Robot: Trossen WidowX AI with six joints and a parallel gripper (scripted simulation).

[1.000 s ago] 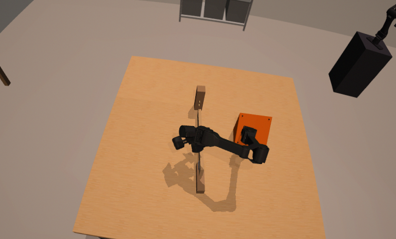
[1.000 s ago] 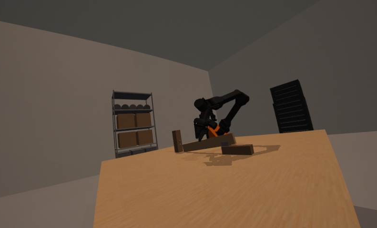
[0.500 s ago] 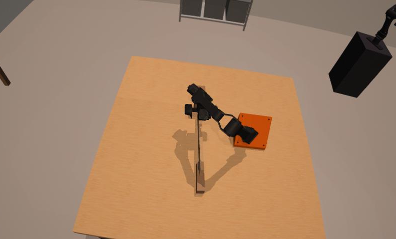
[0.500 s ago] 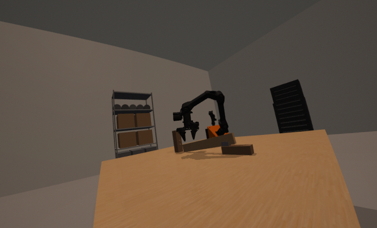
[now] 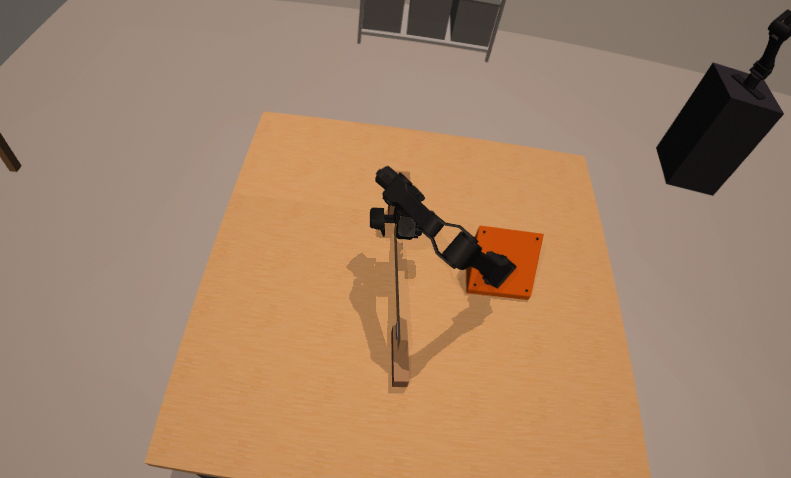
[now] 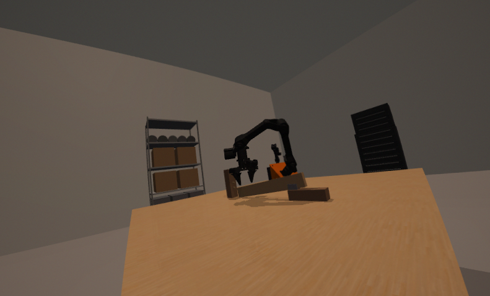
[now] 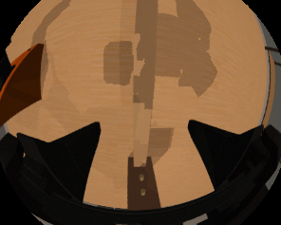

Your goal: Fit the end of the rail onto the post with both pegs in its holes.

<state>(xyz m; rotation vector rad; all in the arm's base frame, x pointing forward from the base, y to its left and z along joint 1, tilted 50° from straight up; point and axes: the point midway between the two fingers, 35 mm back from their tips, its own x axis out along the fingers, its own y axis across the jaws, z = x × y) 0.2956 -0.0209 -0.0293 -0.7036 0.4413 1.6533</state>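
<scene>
The gripper (image 6: 245,178) hangs wide open and empty straight above the low end of the rail (image 6: 272,185), jaws straddling it beside the post (image 6: 230,183), placed so closing would seize that end off the counter (image 6: 276,238).

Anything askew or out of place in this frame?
Only the rail: it slopes, its near end down on the table before the post, not on the pegs. The open claw hovers above that end, empty.
</scene>
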